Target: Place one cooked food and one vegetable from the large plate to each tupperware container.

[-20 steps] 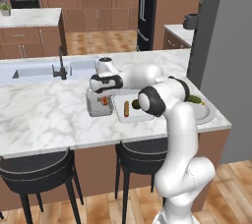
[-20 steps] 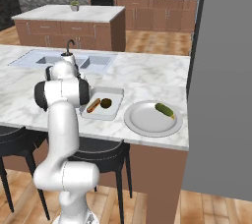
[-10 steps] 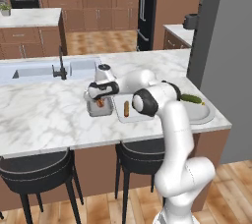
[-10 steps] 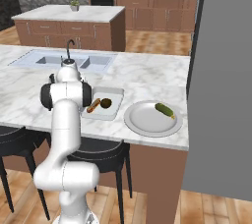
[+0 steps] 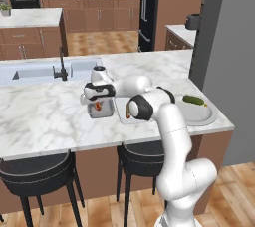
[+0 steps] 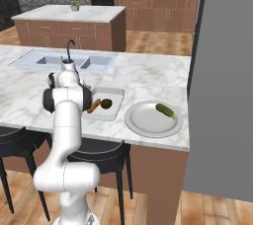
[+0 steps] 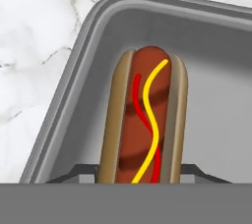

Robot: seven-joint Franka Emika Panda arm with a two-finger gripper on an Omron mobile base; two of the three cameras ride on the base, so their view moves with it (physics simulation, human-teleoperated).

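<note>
Hot dog (image 7: 142, 120): bun with red and yellow sauce lines, lying inside the small dark grey tray (image 7: 74, 70) on the marble counter (image 5: 45, 116). Gripper (image 5: 97, 104): over that tray, fingers at either side of the hot dog; contact cannot be told. Large plate (image 6: 148, 123): holds one green vegetable (image 6: 164, 110)
</note>
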